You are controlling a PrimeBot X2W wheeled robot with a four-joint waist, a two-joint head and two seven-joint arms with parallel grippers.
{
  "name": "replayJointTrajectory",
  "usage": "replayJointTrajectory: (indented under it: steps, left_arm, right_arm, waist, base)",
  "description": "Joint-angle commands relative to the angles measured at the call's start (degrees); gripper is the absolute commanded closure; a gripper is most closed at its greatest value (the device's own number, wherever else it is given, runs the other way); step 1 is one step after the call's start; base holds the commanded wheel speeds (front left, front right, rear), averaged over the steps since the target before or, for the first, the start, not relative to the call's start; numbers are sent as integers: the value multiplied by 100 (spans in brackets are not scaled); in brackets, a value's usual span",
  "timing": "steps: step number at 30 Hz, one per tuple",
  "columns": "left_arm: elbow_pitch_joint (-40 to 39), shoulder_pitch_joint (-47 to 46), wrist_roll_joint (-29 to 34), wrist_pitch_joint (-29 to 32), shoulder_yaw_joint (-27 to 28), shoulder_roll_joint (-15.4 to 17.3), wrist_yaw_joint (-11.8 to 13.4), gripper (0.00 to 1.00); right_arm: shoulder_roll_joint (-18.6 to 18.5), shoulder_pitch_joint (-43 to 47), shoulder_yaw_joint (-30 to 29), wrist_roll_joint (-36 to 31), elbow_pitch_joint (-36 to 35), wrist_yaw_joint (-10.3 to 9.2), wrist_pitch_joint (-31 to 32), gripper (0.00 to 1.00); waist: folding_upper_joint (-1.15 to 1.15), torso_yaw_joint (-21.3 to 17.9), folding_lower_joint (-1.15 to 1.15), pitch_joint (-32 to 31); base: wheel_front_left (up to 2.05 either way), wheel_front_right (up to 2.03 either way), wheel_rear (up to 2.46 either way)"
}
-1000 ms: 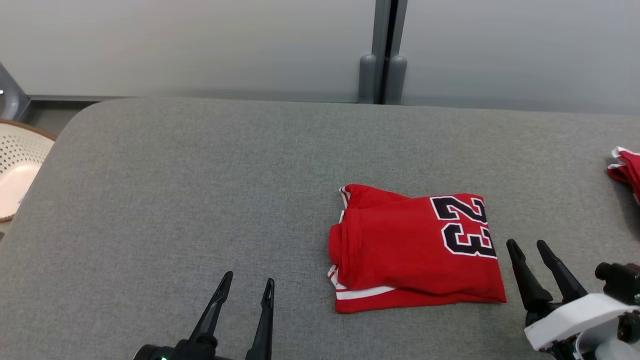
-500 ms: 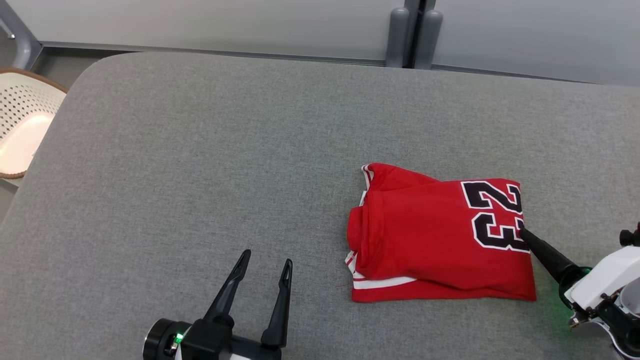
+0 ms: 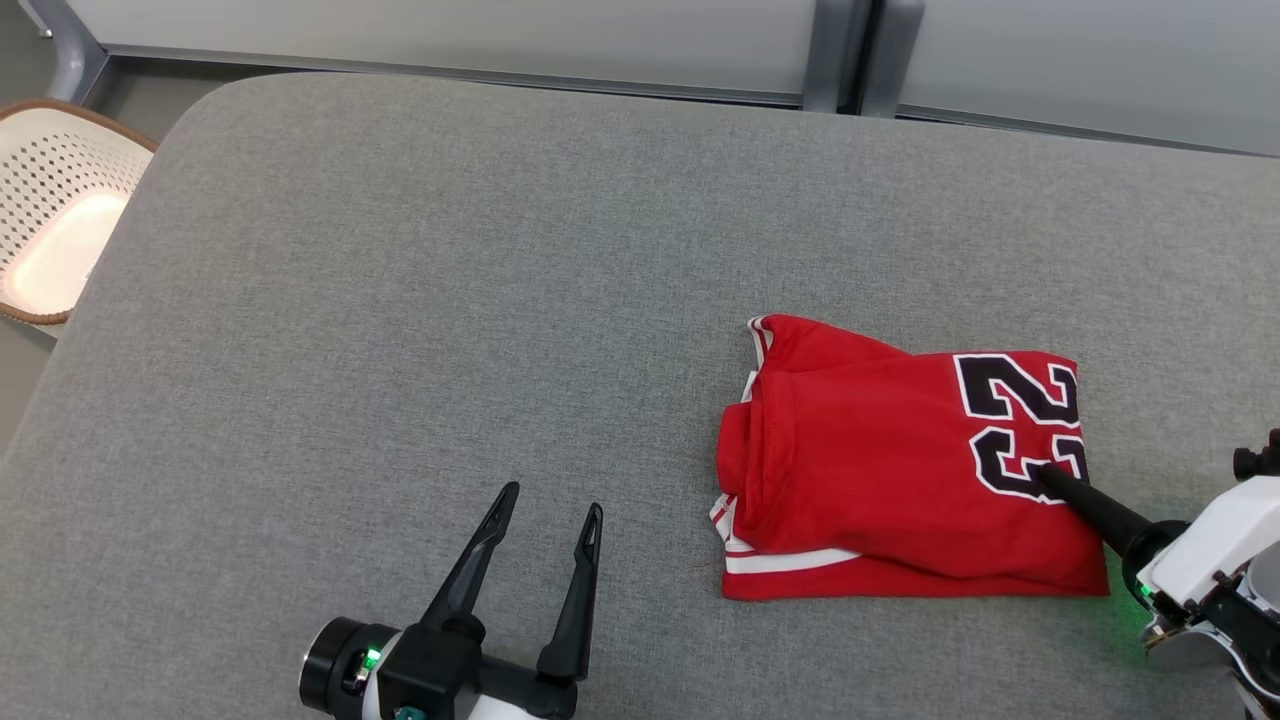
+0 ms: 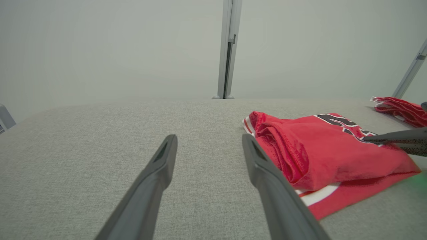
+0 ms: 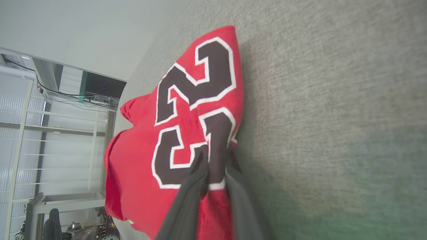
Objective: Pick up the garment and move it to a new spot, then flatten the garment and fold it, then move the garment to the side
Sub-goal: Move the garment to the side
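Note:
The garment (image 3: 880,470) is a red jersey with a black "23", folded into a rectangle on the grey table (image 3: 400,300), right of centre. My right gripper (image 3: 1045,472) reaches in from the lower right and is shut on the garment's right edge at the number. In the right wrist view one finger (image 5: 193,186) lies on top of the garment (image 5: 140,160) and the other runs under its edge. My left gripper (image 3: 553,500) stands open near the table's front, apart from the garment's left side. In the left wrist view the garment (image 4: 327,150) lies to the right of its spread fingers (image 4: 160,166).
A perforated cream basket (image 3: 50,240) stands off the table's left edge. Another red cloth (image 4: 400,108) lies at the table's far right. A pale wall with a grey post (image 3: 860,50) runs behind the table's far edge.
My right gripper has moved from beside the garment onto its right edge and closed there. The head camera has tilted down, shifting the picture. The left gripper stays open.

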Motion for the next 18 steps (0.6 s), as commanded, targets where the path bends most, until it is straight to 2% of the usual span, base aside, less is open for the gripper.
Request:
replayJointTrajectory:
  steps: [1,9,18]
  left_arm:
    - [-6,-122,41,2,8,21,46,0]
    - [-38,-159,66,2,18,21,71,0]
    - [-58,-292,167,2,59,21,-12,0]
  right_arm:
    - [-28,36,-36,69,-41,-2,-49,100]
    - [-212,-151,-290,-21,-188,-2,-349,100]
    - [-896,-789,-217,-616,-52,-2,-455,100]
  waist:
    - [0,4,0,11]
    - [0,-284,0,25]
    - [0,-902,0,83]
  base:
    - [0,0,0]
    - [0,0,0]
    - [0,0,0]
